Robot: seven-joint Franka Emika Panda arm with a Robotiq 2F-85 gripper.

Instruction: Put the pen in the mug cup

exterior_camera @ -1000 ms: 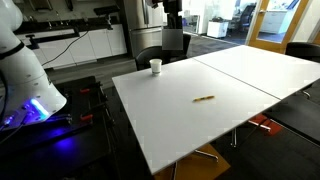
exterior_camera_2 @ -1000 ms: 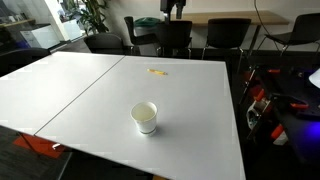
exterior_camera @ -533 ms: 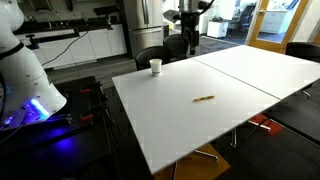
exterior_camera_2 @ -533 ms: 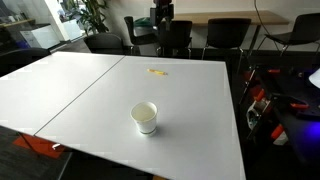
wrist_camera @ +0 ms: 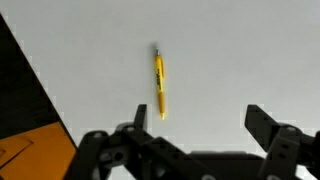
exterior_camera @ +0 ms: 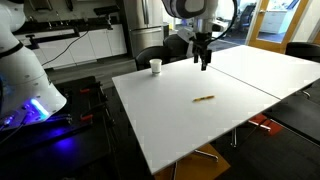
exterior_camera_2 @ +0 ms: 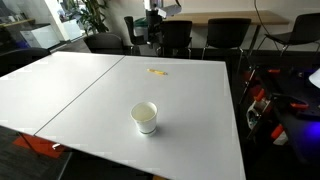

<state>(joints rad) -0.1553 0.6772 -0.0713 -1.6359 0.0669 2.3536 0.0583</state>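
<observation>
Pen [wrist_camera: 159, 83] lies flat on the white table [wrist_camera: 250, 50], well apart from the mug cup [exterior_camera_2: 145, 117]; the gripper [wrist_camera: 197, 118] hovers above, jaws wide, empty, presumably to straddle it.

The room is bright and evenly lit. Daylight comes in through glazed doors [exterior_camera: 278, 20] behind the white table [exterior_camera: 230, 110], whose top looks pale and nearly shadowless in both exterior views. A blue-violet glow [exterior_camera: 40, 140] spills across the dark bench top. The wrist view is soft, and the gripper [wrist_camera: 198, 118] shows dark and blurred close to the lens.
</observation>
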